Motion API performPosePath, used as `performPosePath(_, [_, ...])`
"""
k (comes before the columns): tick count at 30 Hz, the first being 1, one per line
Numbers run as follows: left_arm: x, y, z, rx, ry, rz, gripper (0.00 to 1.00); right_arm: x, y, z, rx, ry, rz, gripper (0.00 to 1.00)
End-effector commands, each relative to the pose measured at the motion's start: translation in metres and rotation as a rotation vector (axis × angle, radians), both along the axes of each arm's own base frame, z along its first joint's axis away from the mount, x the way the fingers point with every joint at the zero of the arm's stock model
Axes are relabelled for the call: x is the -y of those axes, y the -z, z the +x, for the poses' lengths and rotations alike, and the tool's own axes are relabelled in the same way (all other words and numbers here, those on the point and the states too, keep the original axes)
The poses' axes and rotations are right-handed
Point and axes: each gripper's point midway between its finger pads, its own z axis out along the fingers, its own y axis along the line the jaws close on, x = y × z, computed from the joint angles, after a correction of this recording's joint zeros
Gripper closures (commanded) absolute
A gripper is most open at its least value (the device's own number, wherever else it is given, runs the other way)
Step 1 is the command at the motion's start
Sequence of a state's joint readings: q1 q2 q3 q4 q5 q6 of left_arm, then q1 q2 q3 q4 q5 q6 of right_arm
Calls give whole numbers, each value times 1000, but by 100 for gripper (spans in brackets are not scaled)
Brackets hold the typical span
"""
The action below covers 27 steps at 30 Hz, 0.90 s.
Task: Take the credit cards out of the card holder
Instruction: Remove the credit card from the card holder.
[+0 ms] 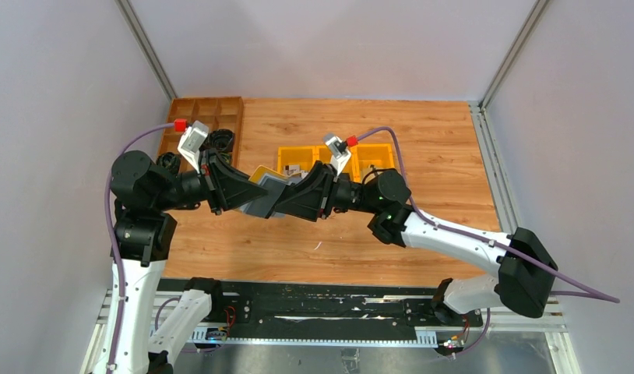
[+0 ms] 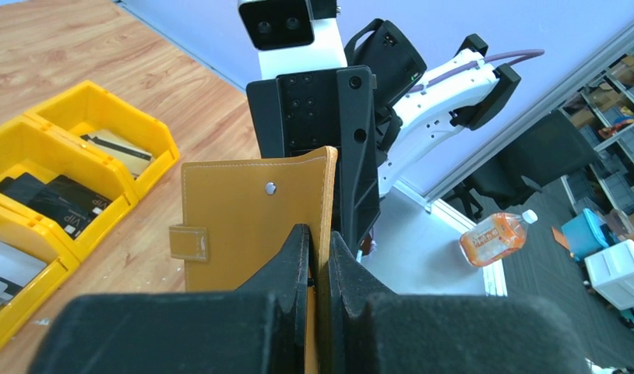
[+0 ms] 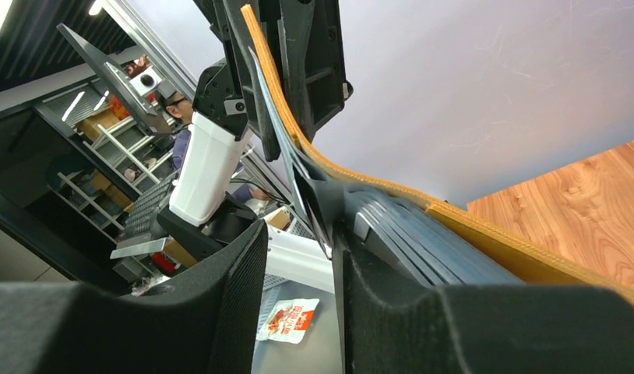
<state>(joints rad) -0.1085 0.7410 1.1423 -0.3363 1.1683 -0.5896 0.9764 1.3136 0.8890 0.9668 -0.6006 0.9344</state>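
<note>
We've got left jaws pinched on the card holder (image 2: 244, 226) edge, held off the desk (image 1: 438, 156); right jaws spread, the holder's dark credit card (image 3: 312, 212) between them.

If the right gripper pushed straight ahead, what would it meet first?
Probably the card holder right in front of it; the left gripper clamping it lies just behind. Depth unclear.

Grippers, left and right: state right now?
Left gripper: closed on the card holder.
Right gripper: open, not clamped on anything.
</note>
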Motion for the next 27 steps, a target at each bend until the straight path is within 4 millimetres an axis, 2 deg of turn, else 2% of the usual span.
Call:
performPosePath(1, [2,-10,-19,31,59,-14,100,-4,-24,4,12,10,67,64])
performPosePath(5, [2,-10,-18,33,62,-13,100,-2,-35,-1,24,-18,98,83])
performPosePath(9, [2,-12,-19,42,65,-12,100,6,-30,-7,32,-32,99,99])
performPosePath(18, [2,-16,-15,48,52,-10,100,25,-16,-28,50,-108,108,100])
performPosePath(27, [1,-20,-14,72,35,-5,100,43,0,-15,19,-49,53,100])
